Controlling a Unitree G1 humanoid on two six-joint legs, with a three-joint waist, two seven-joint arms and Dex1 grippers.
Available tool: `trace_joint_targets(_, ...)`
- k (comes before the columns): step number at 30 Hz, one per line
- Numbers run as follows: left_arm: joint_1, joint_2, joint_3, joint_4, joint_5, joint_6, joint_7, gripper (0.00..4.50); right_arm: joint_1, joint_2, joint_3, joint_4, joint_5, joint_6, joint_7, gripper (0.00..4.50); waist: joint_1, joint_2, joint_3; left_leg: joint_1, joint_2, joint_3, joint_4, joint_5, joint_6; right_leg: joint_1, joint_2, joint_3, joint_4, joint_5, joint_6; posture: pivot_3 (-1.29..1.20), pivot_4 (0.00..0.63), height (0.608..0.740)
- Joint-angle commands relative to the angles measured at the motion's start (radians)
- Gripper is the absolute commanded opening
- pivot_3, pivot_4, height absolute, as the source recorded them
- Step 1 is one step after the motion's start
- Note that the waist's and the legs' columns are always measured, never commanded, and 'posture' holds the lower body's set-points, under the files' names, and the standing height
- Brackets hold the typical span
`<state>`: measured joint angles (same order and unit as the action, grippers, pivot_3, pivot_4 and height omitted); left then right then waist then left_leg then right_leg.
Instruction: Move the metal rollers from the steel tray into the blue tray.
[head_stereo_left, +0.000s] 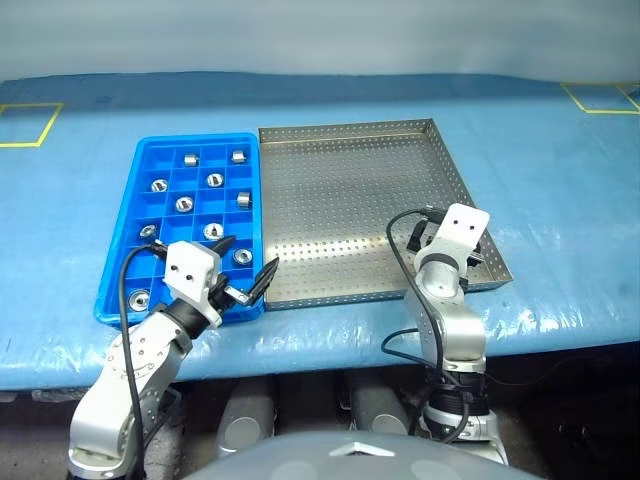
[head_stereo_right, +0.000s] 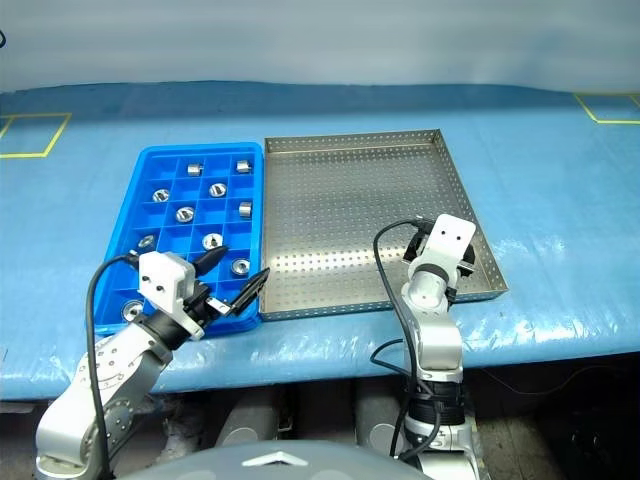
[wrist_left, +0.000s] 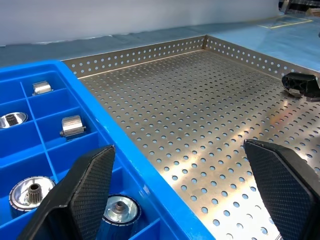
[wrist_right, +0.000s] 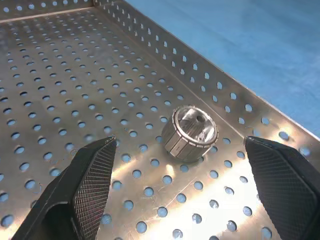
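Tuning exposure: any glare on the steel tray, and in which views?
Right wrist view: bright glare on the steel tray floor near the fingers and on the roller. Left wrist view: softer highlights on the floor beside the blue tray. Eye views: a bright band of glare across the near part of the tray floor.

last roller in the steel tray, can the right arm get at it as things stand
Probably yes: the roller lies alone on the steel tray near its rim, ahead of the right gripper, whose fingers stand open with nothing between.

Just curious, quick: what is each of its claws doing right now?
Left gripper: open, holding nothing, over the blue tray's edge.
Right gripper: open, empty, a metal roller lying ahead of it.
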<state>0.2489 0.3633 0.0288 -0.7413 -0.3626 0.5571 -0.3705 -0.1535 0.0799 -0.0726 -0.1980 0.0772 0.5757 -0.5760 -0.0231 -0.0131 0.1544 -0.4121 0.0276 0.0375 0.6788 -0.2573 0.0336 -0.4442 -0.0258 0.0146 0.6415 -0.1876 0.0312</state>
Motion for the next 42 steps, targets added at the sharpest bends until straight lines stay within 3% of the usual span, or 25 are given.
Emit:
trace_joint_targets(1, -0.006, 0.0, 0.007, -0.02, -0.007, -0.02, 0.002, 4.5, -0.062, 0.135, -0.067, 0.052, 0.048, -0.048, -0.044, 4.31, 0.0, 0.0, 0.0, 0.0, 0.0, 0.0, 0.0, 0.0, 0.0, 0.0, 0.0, 0.0, 0.0, 0.0, 0.0, 0.04, 0.15, 0.74)
trace_joint_targets(12, 0.003, -0.001, 0.015, -0.029, -0.006, -0.022, 0.007, 4.5, -0.252, 0.104, -0.216, 0.312, 0.111, -0.172, -0.104, 4.31, 0.0, -0.001, 0.0, 0.0, 0.0, -0.001, 0.0, 0.0, 0.0, 0.001, 0.001, -0.001, 0.001, 0.0, 0.0, 0.06, 0.15, 0.74)
trace_joint_targets(19, 0.013, 0.0, 0.022, -0.037, -0.006, -0.024, 0.012, 4.5, -0.295, 0.092, -0.255, 0.399, 0.106, -0.177, -0.133, 4.31, 0.0, -0.001, 0.0, 0.001, 0.0, 0.0, 0.002, 0.0, 0.0, 0.002, 0.0, 0.0, 0.0, 0.001, 0.001, 0.08, 0.15, 0.74)
trace_joint_targets(23, 0.019, -0.002, 0.025, -0.042, -0.006, -0.026, 0.017, 4.5, -0.291, 0.09, -0.249, 0.408, 0.088, -0.17, -0.135, 3.44, 0.001, -0.001, 0.0, 0.001, 0.0, -0.001, 0.002, 0.0, 0.0, 0.002, 0.0, 0.0, 0.001, 0.001, 0.001, 0.08, 0.15, 0.74)
trace_joint_targets(33, 0.025, -0.004, 0.025, -0.048, -0.004, -0.032, 0.029, 4.5, -0.29, 0.094, -0.23, 0.408, 0.053, -0.167, -0.114, 0.17, 0.001, -0.001, 0.0, 0.001, 0.001, -0.001, 0.002, 0.0, 0.0, 0.002, 0.001, 0.0, 0.001, 0.001, 0.001, 0.1, 0.15, 0.74)
trace_joint_targets(38, 0.033, -0.006, 0.035, -0.054, -0.004, -0.035, 0.04, 4.5, -0.274, 0.092, -0.13, 0.35, -0.009, -0.165, -0.058, 0.03, 0.003, 0.0, 0.0, 0.0, 0.0, 0.0, 0.001, 0.0, 0.0, 0.001, 0.001, 0.0, 0.001, 0.001, 0.001, 0.11, 0.15, 0.74)
trace_joint_targets(42, 0.04, -0.007, 0.034, -0.056, -0.004, -0.034, 0.045, 4.5, -0.256, 0.136, -0.102, 0.293, 0.058, -0.099, 0.023, 0.03, 0.01, 0.0, 0.0, 0.0, 0.0, 0.0, 0.001, 0.0, 0.0, 0.0, 0.0, 0.0, 0.0, 0.001, 0.0, 0.11, 0.15, 0.74)
